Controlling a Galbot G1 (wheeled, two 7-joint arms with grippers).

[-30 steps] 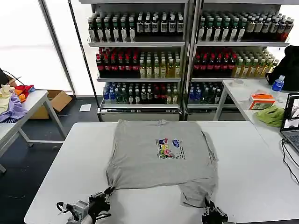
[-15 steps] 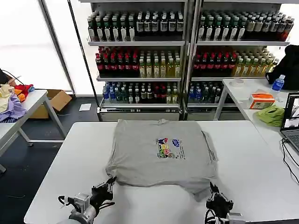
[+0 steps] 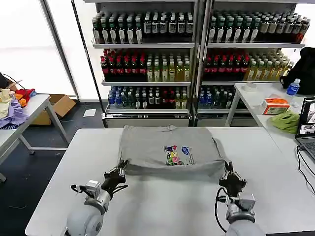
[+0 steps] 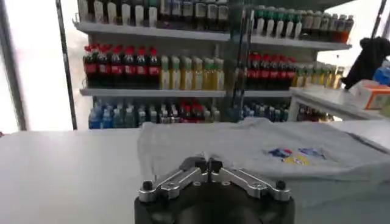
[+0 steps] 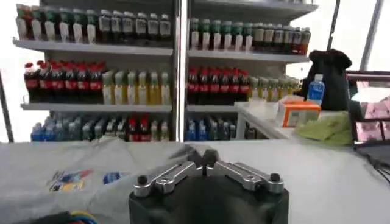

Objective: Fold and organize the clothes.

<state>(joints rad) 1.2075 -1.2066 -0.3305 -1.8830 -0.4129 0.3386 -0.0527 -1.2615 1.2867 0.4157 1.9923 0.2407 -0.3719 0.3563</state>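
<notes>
A light grey short-sleeved shirt (image 3: 167, 147) with a small multicoloured chest print lies on the white table (image 3: 162, 206). Its near side edge is lifted and carried over toward the far side edge, so the cloth forms a shorter band. My left gripper (image 3: 121, 166) is shut on the near side edge's left corner. My right gripper (image 3: 228, 168) is shut on the right corner. In the left wrist view the shut left gripper (image 4: 207, 165) meets the grey shirt (image 4: 256, 149). In the right wrist view the right gripper (image 5: 203, 159) pinches the shirt (image 5: 73, 176).
Drink shelves (image 3: 147, 64) stand behind the table. A side table at the right holds a green cloth (image 3: 285, 121), an orange box (image 3: 275, 105) and a laptop (image 3: 307, 130). At the left, another table carries a garment pile (image 3: 12, 110). A cardboard box (image 3: 60, 104) sits on the floor.
Both grippers have moved from the table's front edge toward the back, carrying the shirt's near side edge with them. The visible shirt has grown shorter.
</notes>
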